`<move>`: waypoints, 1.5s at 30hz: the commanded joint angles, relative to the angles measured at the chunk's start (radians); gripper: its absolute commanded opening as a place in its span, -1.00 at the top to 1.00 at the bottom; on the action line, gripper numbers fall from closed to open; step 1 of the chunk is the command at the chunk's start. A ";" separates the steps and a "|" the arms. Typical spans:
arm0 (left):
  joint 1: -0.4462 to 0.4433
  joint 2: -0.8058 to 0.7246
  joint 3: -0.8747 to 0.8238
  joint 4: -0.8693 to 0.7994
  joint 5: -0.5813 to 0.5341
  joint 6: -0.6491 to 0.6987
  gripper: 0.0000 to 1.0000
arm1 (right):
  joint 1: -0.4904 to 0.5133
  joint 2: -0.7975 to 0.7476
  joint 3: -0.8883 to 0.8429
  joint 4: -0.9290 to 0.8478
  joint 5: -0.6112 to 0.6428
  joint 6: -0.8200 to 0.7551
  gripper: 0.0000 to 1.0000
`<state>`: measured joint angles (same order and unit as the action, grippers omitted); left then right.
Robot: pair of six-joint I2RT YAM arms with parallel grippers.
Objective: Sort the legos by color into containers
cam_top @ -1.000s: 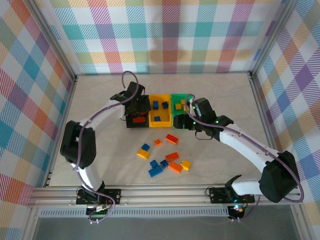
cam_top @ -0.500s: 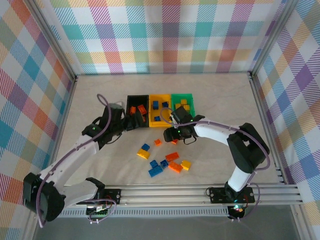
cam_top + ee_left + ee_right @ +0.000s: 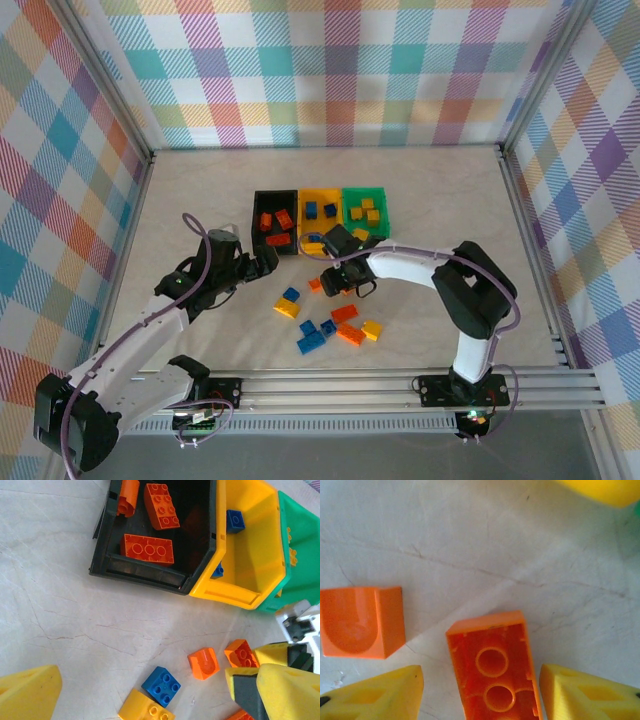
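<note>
The black bin [image 3: 275,222] holds orange legos [image 3: 147,549], the yellow bin [image 3: 320,220] holds blue ones [image 3: 234,521], and the green bin [image 3: 365,213] holds yellow ones. Several loose legos [image 3: 330,325] lie in front of the bins. My right gripper [image 3: 338,280] is low and open, its fingers on either side of an upside-down orange brick [image 3: 492,672] without touching it. A curved orange piece [image 3: 362,622] lies just to its left. My left gripper [image 3: 262,262] hangs open and empty in front of the black bin, above a blue brick [image 3: 161,686] and a yellow brick [image 3: 145,709].
The bins stand side by side, touching, at the table's middle back. The right arm's white link [image 3: 410,265] stretches across in front of the green bin. Checked walls and metal rails [image 3: 130,200] enclose the table. Bare tabletop lies left [image 3: 170,230] and right [image 3: 470,200] of the bins.
My left gripper pulled back from the black bin toward the front left. My right gripper left the green bin and came down around the orange brick on the table.
</note>
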<state>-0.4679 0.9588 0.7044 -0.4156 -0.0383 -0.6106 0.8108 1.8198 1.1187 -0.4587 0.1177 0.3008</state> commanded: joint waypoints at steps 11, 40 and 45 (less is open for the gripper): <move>0.009 -0.029 -0.039 -0.008 -0.015 -0.005 -1.00 | 0.024 -0.079 0.032 -0.020 0.041 0.010 0.30; 0.017 -0.208 -0.093 -0.142 -0.036 -0.039 -1.00 | 0.014 0.805 1.688 -0.589 -0.003 0.005 -0.03; 0.015 -0.209 -0.076 -0.143 -0.029 -0.031 -1.00 | 0.015 0.908 2.026 -0.714 -0.002 0.001 -0.21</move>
<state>-0.4610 0.7616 0.5926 -0.5316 -0.0685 -0.6437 0.8234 2.7243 2.9940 -1.0534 0.1051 0.3046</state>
